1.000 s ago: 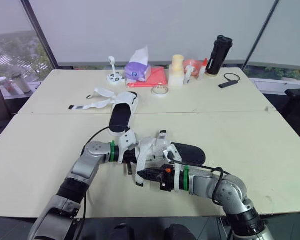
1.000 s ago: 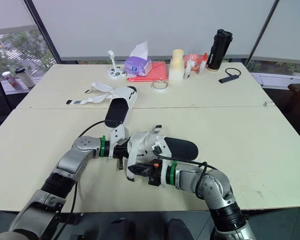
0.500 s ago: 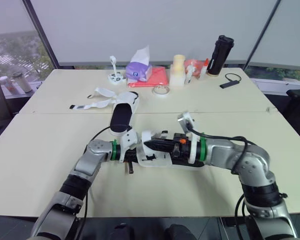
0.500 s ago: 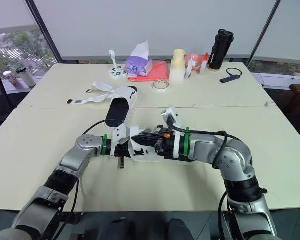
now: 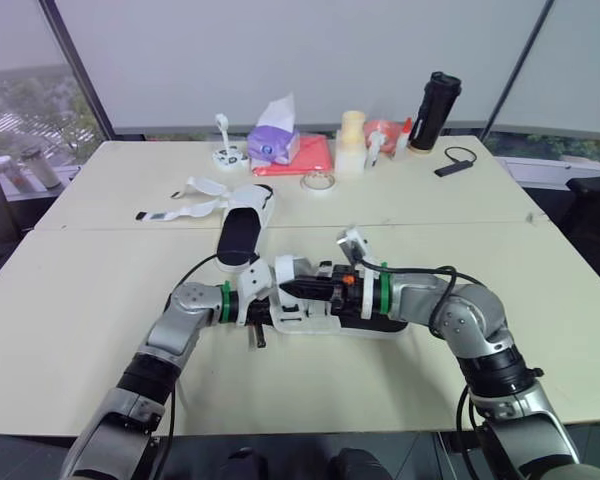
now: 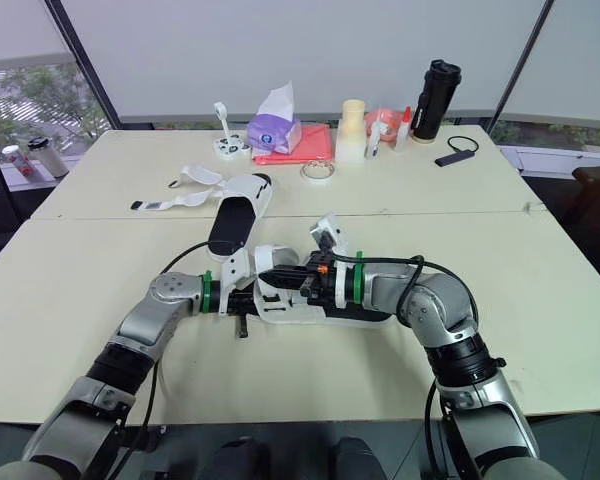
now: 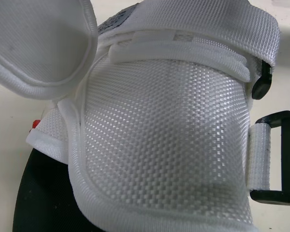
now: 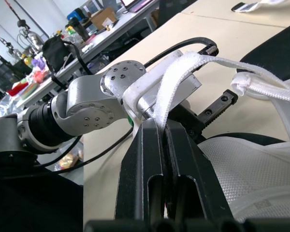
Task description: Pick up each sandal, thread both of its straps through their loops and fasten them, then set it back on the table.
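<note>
The near sandal (image 5: 325, 308), black sole with a white mesh upper (image 7: 159, 145), lies at the table's front middle. My left gripper (image 5: 263, 310) is shut on its left end. My right gripper (image 5: 286, 289) reaches in from the right over the upper and is shut on a white strap (image 8: 171, 82), which loops up from its tips. A black buckle loop (image 7: 280, 159) hangs at the edge of the mesh. The second sandal (image 5: 242, 232) lies farther back on the left, with its white straps (image 5: 195, 195) spread loose on the table.
Along the far edge stand a purple tissue box (image 5: 276, 143), a red pad (image 5: 312, 155), a tape roll (image 5: 319, 181), a cream cup (image 5: 352, 143) and a black bottle (image 5: 431, 110). A small black device (image 5: 455, 163) lies at the back right.
My right arm rose from the sandal's front side up and over the sandal, and its gripper now pinches a strap near my left gripper. My left arm stayed put.
</note>
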